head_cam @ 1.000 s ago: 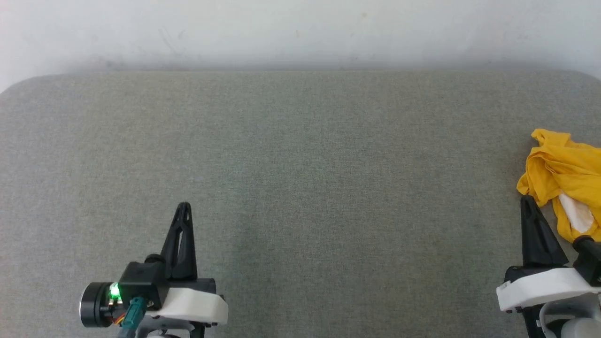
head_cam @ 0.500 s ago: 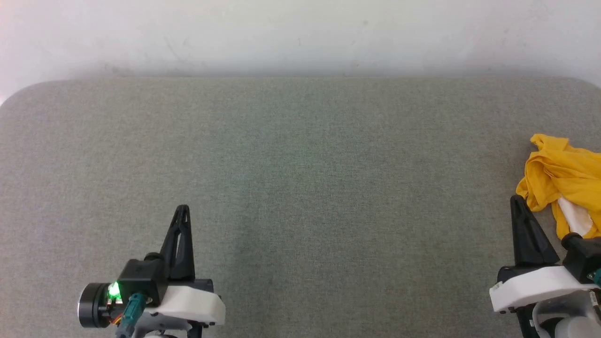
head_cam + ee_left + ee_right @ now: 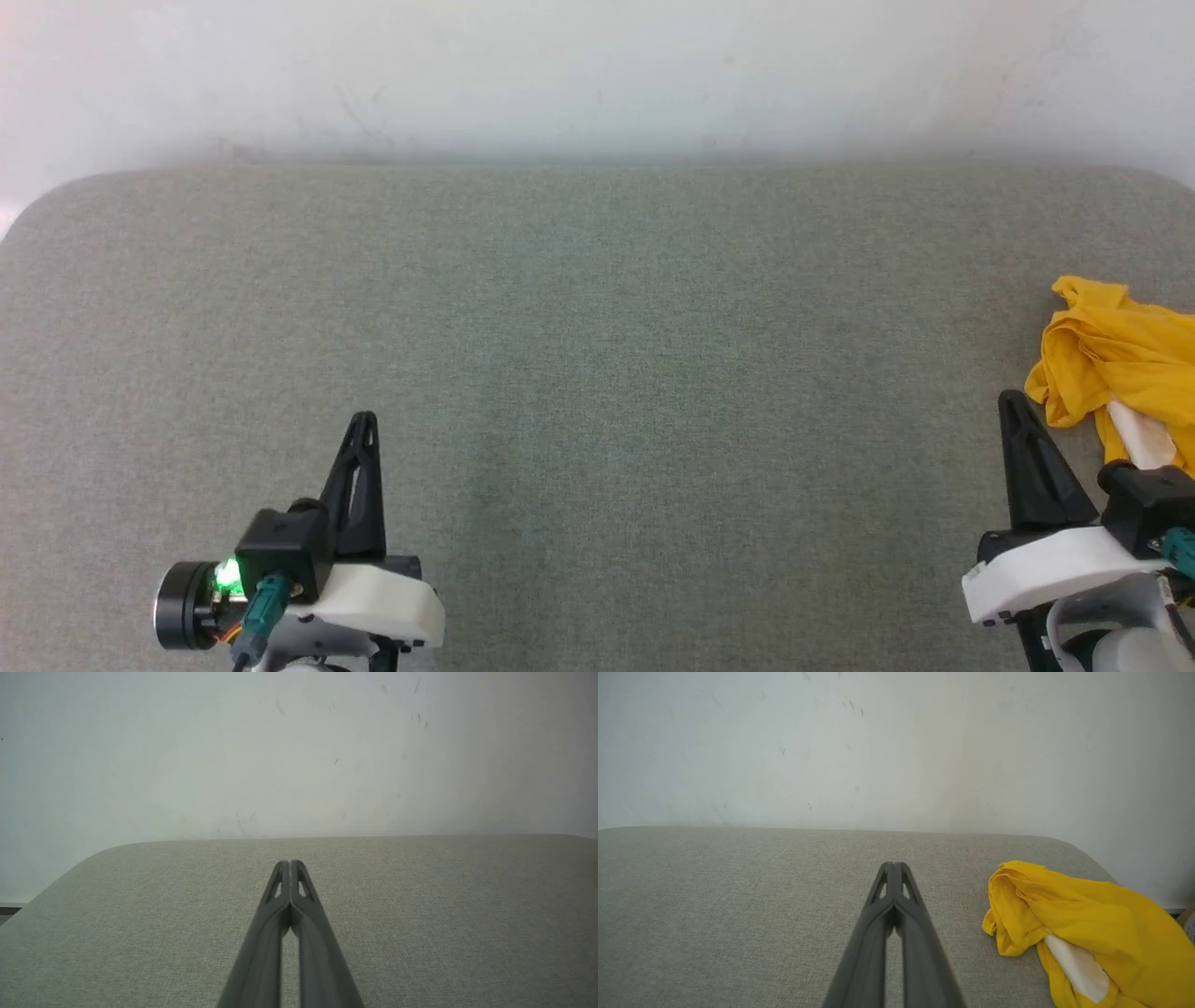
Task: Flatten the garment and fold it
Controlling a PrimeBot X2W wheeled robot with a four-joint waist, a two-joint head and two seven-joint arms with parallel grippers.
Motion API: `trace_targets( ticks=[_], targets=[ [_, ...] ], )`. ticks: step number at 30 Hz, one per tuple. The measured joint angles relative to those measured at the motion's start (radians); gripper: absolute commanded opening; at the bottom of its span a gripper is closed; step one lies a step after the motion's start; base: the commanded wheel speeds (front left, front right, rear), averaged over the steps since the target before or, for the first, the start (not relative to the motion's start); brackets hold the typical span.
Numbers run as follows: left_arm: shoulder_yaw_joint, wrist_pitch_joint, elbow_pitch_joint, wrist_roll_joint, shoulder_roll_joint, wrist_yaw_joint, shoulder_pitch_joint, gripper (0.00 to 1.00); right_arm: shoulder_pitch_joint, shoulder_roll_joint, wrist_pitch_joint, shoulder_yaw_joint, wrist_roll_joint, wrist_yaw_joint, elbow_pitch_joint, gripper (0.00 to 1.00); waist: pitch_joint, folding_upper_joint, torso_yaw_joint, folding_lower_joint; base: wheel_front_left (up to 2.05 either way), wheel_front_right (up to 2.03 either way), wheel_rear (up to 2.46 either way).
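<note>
One crumpled garment [image 3: 1130, 355] just beside right fingers [image 3: 1034, 467], not touching.

A grey fabric-covered table [image 3: 597, 327] carries the crumpled yellow garment [image 3: 1120, 355] at its right edge.
</note>
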Motion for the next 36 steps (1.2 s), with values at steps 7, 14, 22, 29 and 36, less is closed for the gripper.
trace_targets(
  ticks=[7,14,22,29,36],
  targets=[
    [0.009,0.013,0.007,0.003,-0.004,-0.013,-0.001,0.00,0.000,0.000,0.015,0.015,-0.010,0.000,-0.003,0.00,-0.010,0.0000,0.002,0.0000,0.00,0.00,0.00],
    [0.021,0.029,0.012,0.010,-0.008,-0.022,-0.001,0.00,0.000,0.000,0.028,0.023,-0.021,0.000,-0.006,0.00,-0.020,0.0000,0.005,0.0000,0.00,0.00,0.00],
    [0.029,0.044,0.018,0.018,-0.014,-0.032,-0.002,0.00,0.000,0.000,0.044,0.037,-0.025,0.000,-0.012,0.00,-0.031,0.0000,0.008,0.0000,0.00,0.00,0.00],
    [0.037,0.057,0.025,0.020,-0.021,-0.041,-0.004,0.00,0.000,0.000,0.056,0.050,-0.038,0.000,-0.017,0.00,-0.041,0.0000,0.010,-0.0001,0.00,0.00,0.00],
    [0.047,0.073,0.031,0.026,-0.024,-0.050,-0.005,0.00,0.000,0.000,0.071,0.058,-0.046,0.000,-0.022,0.00,-0.051,0.0000,0.013,0.0000,0.00,0.00,0.00]
  ],
)
